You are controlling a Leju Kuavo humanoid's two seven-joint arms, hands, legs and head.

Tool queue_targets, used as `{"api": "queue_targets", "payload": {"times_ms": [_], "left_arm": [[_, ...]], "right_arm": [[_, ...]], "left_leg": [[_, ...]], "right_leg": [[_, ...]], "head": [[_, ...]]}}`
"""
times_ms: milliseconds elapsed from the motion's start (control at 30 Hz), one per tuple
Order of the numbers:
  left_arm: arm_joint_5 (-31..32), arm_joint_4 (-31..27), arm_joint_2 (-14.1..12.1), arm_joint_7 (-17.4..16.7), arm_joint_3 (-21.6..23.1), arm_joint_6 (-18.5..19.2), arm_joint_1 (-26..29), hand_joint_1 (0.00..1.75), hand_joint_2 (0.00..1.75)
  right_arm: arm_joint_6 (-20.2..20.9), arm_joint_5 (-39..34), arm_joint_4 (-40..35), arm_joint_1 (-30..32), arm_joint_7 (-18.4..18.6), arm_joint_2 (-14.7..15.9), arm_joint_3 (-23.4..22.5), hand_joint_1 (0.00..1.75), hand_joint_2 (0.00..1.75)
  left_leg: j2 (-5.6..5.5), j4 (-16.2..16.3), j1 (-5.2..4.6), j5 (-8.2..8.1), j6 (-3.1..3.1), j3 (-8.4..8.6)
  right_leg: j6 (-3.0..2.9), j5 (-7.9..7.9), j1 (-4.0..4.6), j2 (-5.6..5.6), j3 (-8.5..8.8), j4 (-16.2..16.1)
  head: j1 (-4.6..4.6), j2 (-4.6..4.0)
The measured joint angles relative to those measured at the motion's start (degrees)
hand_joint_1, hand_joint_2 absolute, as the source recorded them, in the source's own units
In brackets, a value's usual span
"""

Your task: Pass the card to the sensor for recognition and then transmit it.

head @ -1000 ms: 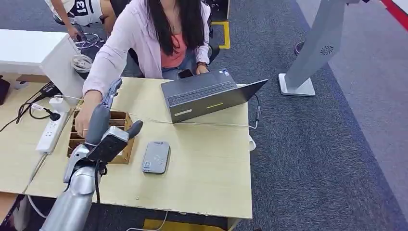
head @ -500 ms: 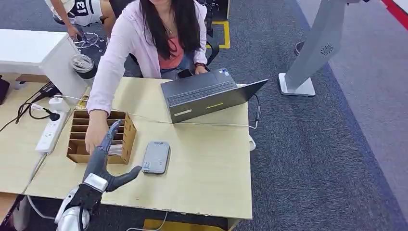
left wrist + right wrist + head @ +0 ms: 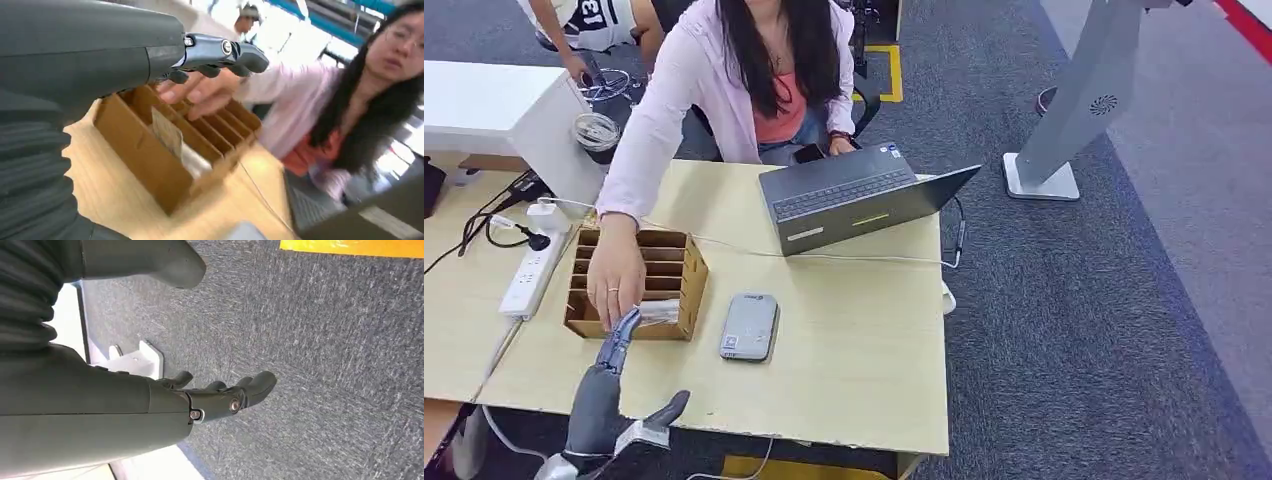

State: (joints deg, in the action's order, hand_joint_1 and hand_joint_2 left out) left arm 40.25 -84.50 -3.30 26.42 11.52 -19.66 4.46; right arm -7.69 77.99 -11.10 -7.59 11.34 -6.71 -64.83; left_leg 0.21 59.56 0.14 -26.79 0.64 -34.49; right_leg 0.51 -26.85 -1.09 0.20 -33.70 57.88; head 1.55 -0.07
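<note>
A wooden slotted box (image 3: pixel 678 272) stands on the pale table (image 3: pixel 854 330), with a pale card (image 3: pixel 660 311) in its nearest slot. A person's hand (image 3: pixel 614 280) rests on the box beside that card. The grey card sensor (image 3: pixel 749 326) lies flat just right of the box. My left hand (image 3: pixel 614 385) hovers at the table's near edge, below the box, fingers stretched out and holding nothing. In the left wrist view its fingers (image 3: pixel 220 50) point at the person's hand (image 3: pixel 200 92) above the box (image 3: pixel 150 160) and the card (image 3: pixel 167 135). My right hand (image 3: pixel 215 395) hangs open over grey carpet.
An open laptop (image 3: pixel 854 195) sits at the table's far side with a cable running across to the box. A white power strip (image 3: pixel 529 275) and cords lie left of the box. A person in a pink top (image 3: pixel 724 80) sits behind the table. A grey stand (image 3: pixel 1074 110) rises at right.
My left hand has pulled back and down from above the box to the table's near edge. The person's hand has slid toward the box's near slots.
</note>
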Motion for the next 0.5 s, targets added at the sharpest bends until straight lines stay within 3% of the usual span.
{"api": "queue_targets", "payload": {"times_ms": [67, 133, 500], "left_arm": [[4.06, 0.24, 0.00, -0.90, -0.15, -4.54, 0.05, 0.00, 1.75], [5.98, 0.59, 0.20, -1.62, -0.15, -6.70, 0.03, 0.00, 1.75], [5.37, 3.61, 0.55, -1.40, -0.17, -8.69, -1.14, 0.00, 1.75]], "right_arm": [[0.07, 0.09, 0.00, -0.02, 0.39, 0.00, -0.02, 0.00, 1.75], [0.53, 0.07, -0.02, -0.02, 0.28, 0.00, -0.07, 0.00, 1.75], [0.50, 0.79, 0.00, -0.56, 0.42, 0.00, -0.11, 0.00, 1.75]], "left_leg": [[-0.01, 0.00, 0.00, 0.00, 0.00, 0.00], [-0.02, 0.01, 0.00, 0.00, 0.00, 0.01], [-0.01, 0.00, 0.00, 0.00, 0.00, 0.01]], "right_leg": [[0.00, 0.00, 0.00, -0.01, 0.00, 0.00], [0.00, 0.00, 0.00, -0.02, 0.00, 0.00], [0.00, 0.00, 0.00, -0.01, 0.00, 0.00]], "head": [[0.00, 0.00], [-0.02, 0.00], [0.00, 0.00]]}}
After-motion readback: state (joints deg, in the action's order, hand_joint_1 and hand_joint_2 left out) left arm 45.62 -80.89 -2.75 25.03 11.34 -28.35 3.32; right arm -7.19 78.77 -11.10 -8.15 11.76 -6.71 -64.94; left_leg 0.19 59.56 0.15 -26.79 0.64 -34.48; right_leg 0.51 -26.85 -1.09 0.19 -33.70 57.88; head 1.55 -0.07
